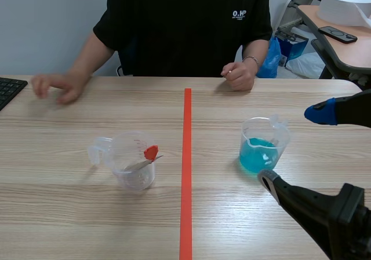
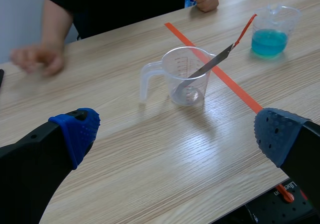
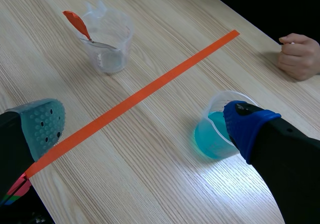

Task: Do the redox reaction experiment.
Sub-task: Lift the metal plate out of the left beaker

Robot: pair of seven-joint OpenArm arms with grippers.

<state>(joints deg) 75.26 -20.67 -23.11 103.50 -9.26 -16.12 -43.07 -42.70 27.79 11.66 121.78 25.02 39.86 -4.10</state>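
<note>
At the left, our left gripper [image 2: 176, 131] hangs spread and empty over the table [image 2: 150, 159], short of the clear measuring cup [image 2: 186, 77]. This cup stands left of the orange tape line [image 2: 235, 84] with a red-handled knife [image 2: 210, 66] leaning in it. Right of the line stands the cup of blue liquid [image 1: 262, 147]. Our right gripper [image 1: 294, 146] is spread wide close by it, gripping nothing (whether a pad touches the rim, we cannot tell). We judge the step to be taking up the blue cup. Next we must centre the fingers around it, close gently and keep it level.
</note>
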